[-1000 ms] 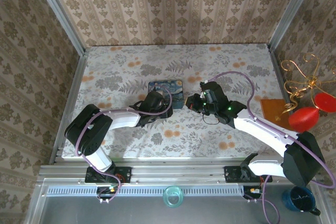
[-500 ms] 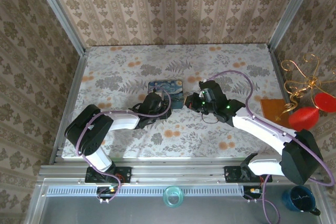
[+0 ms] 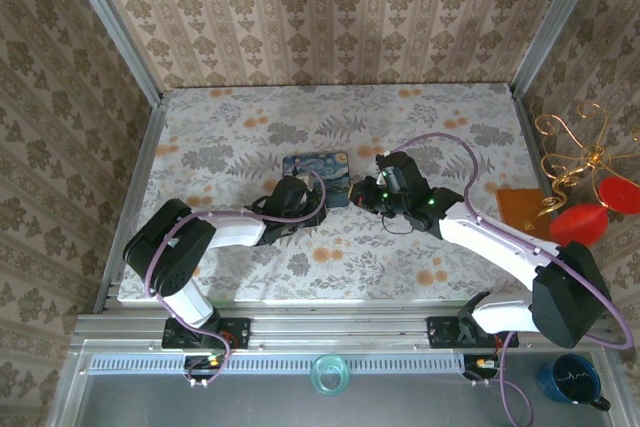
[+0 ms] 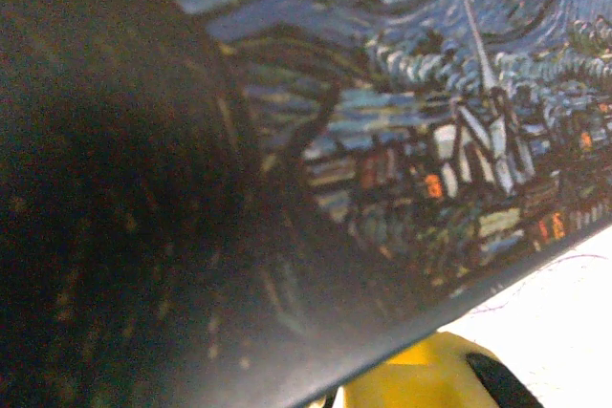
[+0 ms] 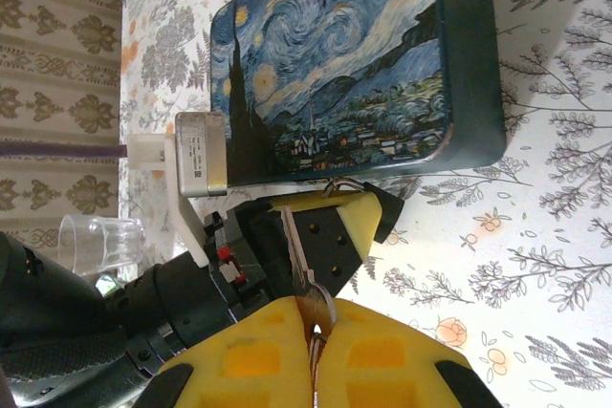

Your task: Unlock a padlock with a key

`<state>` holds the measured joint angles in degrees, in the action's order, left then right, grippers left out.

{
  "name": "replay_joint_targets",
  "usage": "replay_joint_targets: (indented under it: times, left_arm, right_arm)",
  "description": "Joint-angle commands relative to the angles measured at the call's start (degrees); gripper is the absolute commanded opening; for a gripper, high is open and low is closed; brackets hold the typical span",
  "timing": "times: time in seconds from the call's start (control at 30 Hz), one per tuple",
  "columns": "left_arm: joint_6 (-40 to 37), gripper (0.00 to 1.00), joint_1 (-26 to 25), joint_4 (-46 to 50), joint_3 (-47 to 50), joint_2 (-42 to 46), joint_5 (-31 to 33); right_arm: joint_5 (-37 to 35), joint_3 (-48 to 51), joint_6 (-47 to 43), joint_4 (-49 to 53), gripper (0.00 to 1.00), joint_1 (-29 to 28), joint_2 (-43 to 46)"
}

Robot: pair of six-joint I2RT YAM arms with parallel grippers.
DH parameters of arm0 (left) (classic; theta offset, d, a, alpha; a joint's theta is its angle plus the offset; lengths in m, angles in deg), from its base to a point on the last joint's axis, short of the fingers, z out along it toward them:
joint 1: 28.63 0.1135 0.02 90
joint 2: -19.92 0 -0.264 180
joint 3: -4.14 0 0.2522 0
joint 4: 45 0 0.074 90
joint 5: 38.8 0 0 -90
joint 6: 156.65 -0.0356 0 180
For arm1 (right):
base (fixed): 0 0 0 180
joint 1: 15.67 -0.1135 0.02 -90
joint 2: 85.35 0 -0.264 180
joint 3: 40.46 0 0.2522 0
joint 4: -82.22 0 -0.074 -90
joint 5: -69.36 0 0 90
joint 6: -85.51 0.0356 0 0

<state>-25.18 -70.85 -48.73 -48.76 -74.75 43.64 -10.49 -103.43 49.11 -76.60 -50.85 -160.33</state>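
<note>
Right pincer [image 5: 313,332]: yellow foam pads pressed flat together, clenched on the head of a silvery key [image 5: 298,255]. The blade stands out from the pads, aimed at the left pincer [image 5: 330,222].

Left pincer: black finger with a screw-holed face and a yellow foam pad, lying against the near edge of the box [image 5: 344,74]. Whether it is clenched cannot be told. Padlock [image 5: 346,184]: thin silvery shackle loop showing at the top of that pad, just beside the box's edge. Its dark body cannot be made out against the black finger.

Box: flat, rectangular, rounded corners, glossy lid printed with blue swirls and stars, dark sides. In the left wrist view the lid [image 4: 430,140] passes close over the foam.

Pose, from above: left pincer [image 3: 322,203] on a low forearm reaching right; right pincer [image 3: 372,195] on an arm angled in from the right. The two meet just in front of the box [image 3: 315,169].

Tabletop [image 3: 450,117]: matte floral cloth, open behind the box to the wall [image 3: 330,17].
</note>
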Motion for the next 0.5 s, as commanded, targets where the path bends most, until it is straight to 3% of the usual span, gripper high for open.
replay_joint_targets:
  times: [0.0,0.13,0.2,0.47]
  left_arm:
    - [0.55,0.14,1.27,1.53,-2.42,-0.25,-4.66]
    - [3.65,0.12,3.74,0.46,-2.03,0.48,-9.43]
    - [3.11,0.11,4.61,2.53,-1.56,2.22,-8.0]
    - [6.52,0.1,12.7,0.32,2.6,7.58,-12.93]
  right_arm:
    - [5.09,2.82,-3.21,-6.65,0.0,1.73,-1.75]
    - [6.99,3.25,-8.74,-8.21,0.0,1.75,-3.13]
    - [8.58,4.8,-11.25,-11.82,0.0,1.43,-3.49]
    - [13.29,9.66,-9.92,-28.84,0.0,0.1,-11.36]
